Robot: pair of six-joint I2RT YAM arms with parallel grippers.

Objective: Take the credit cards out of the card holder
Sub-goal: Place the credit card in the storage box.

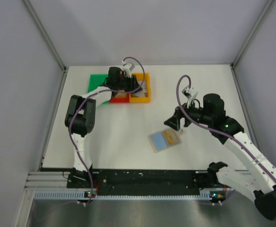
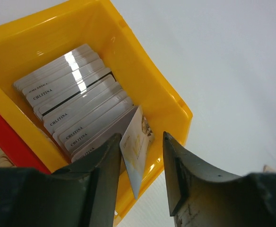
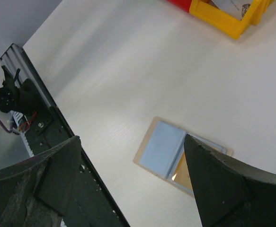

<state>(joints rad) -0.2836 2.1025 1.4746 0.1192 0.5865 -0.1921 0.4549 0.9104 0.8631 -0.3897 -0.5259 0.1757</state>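
Observation:
The card holder point(image 1: 164, 140) lies open on the table, blue-grey lining up, and shows in the right wrist view point(image 3: 164, 149). A tan card point(image 3: 184, 172) sits in its right pocket, partly hidden by my finger. My right gripper point(image 1: 179, 126) hovers high above the table near the holder, jaws wide open and empty point(image 3: 131, 137). My left gripper point(image 1: 128, 81) is over the yellow bin point(image 2: 166, 94), jaws open point(image 2: 141, 137). A yellowish-white card point(image 2: 137, 146) stands tilted between them, against the left finger and the bin's rim. A stack of grey-silver cards point(image 2: 76, 104) fills the bin.
A red bin point(image 1: 119, 100) and a green bin point(image 1: 96, 80) stand next to the yellow one at the back. The black rail point(image 3: 48, 137) runs along the near table edge. Grey walls close in the left and right sides.

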